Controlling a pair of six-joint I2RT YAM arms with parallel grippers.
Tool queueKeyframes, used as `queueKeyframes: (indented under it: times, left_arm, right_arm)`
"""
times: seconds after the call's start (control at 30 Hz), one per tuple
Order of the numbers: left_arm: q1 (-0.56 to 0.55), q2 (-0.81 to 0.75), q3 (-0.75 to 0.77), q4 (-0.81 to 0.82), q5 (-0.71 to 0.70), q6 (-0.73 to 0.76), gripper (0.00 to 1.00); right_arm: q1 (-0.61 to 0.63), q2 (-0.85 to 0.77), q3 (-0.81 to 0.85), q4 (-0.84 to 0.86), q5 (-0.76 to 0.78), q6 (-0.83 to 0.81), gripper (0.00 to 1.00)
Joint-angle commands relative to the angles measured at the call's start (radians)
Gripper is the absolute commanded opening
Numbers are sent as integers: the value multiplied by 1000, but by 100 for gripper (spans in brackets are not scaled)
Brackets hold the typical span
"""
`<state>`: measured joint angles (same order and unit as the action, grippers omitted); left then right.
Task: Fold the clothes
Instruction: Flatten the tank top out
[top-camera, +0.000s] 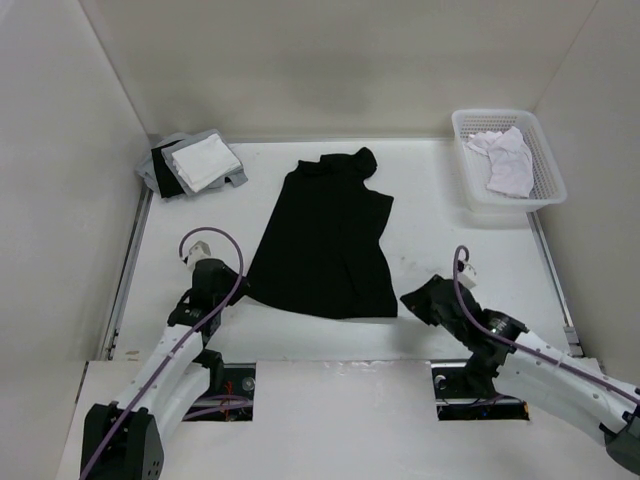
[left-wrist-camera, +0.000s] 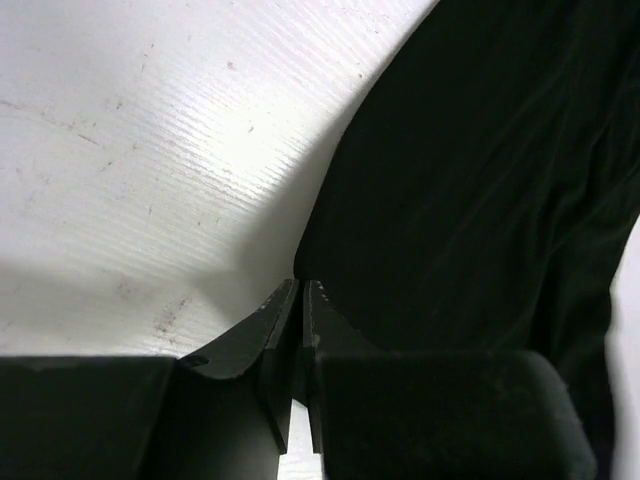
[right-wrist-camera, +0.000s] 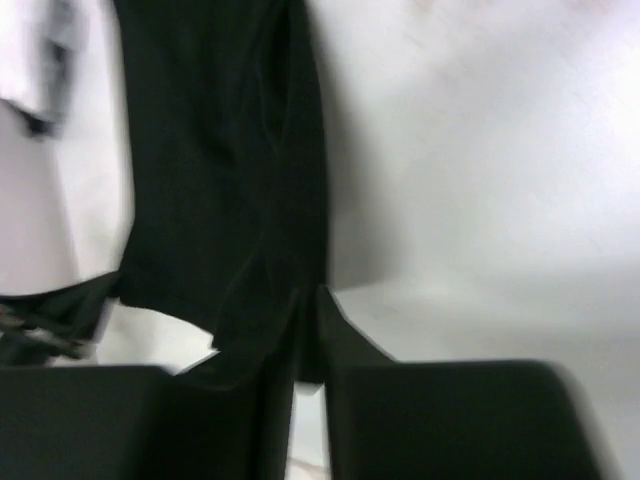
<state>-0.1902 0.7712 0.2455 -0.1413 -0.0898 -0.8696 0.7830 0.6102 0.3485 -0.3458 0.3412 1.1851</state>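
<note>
The black top (top-camera: 325, 235), lying flat mid-frame, looks thin and limp, so I'd lift it by the hem corners; the left gripper (left-wrist-camera: 301, 288) is by the lower-left one but not pinching it, while the right gripper (right-wrist-camera: 310, 300) is too blurred to tell.

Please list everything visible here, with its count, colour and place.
black top: 1, black, flat at mid-table.
stack of cloths: 1, grey, white, black, far left corner.
basket: 1, white, far right corner.
garment: 1, white, inside the basket.
table: 1, white, under everything.
left arm: 1, white and black, near left.
right arm: 1, white and black, near right.
left fingers: 2, black, opening by the black top's near left corner.
right fingers: 2, black, by its near right corner; grip unclear.
</note>
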Motion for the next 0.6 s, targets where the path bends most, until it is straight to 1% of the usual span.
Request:
queueKeyframes:
  times: [0.0,0.03,0.07,0.17,0.2,0.27,0.37,0.5,0.57]
  left_arm:
    - [4,-49,3,-41,1,0,8]
    - [7,-64,3,-53,-1,1,10]
    - [11,-84,2,-72,-4,1,15]
    - [21,-127,0,-115,-19,-3,26]
    - [24,-144,3,-129,-27,-3,31]
    - [24,-151,6,-145,-44,-6,34]
    - [18,-122,15,-155,-59,-9,37]
    - [2,-4,44,-178,-50,-12,37]
    - [-16,45,55,-179,-57,-14,35]
  right_arm:
    - [77,-30,-45,-220,91,180,26]
    - [98,-35,-42,-251,123,200,30]
    - [120,-36,-26,-274,157,209,34]
    - [140,6,24,-282,199,186,36]
    - [144,47,44,-257,197,151,39]
    - [144,118,67,-204,171,70,41]
    - [144,213,76,-119,113,8,41]
    - [158,212,52,-35,101,-2,41]
    - [160,198,40,-9,93,-8,41]
